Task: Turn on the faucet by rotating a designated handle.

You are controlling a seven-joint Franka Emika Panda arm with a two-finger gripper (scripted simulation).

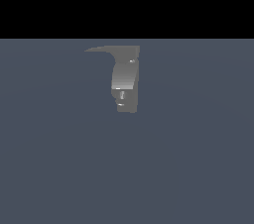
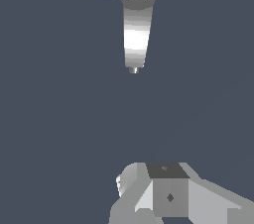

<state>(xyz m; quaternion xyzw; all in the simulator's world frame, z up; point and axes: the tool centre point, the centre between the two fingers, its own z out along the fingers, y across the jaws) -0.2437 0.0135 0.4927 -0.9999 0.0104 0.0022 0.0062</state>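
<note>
The faucet (image 1: 125, 77) is a small grey metallic upright object with a curved shiny body and a blocky lower part, standing on the flat blue-grey floor. Its handle (image 1: 101, 49) is a thin flat arm that sticks out from the top toward the exterior view's left and tapers to a point. The exterior view shows no arm or gripper. In the wrist view the faucet (image 2: 135, 34) shows as a grey block with a shiny tapering part. My gripper (image 2: 166, 191) shows only as blocky grey parts at the picture's edge, well apart from the faucet. Its jaw gap is not visible.
Flat blue-grey floor (image 1: 198, 158) lies all around the faucet. A black background fills the top of the exterior view. No other objects show.
</note>
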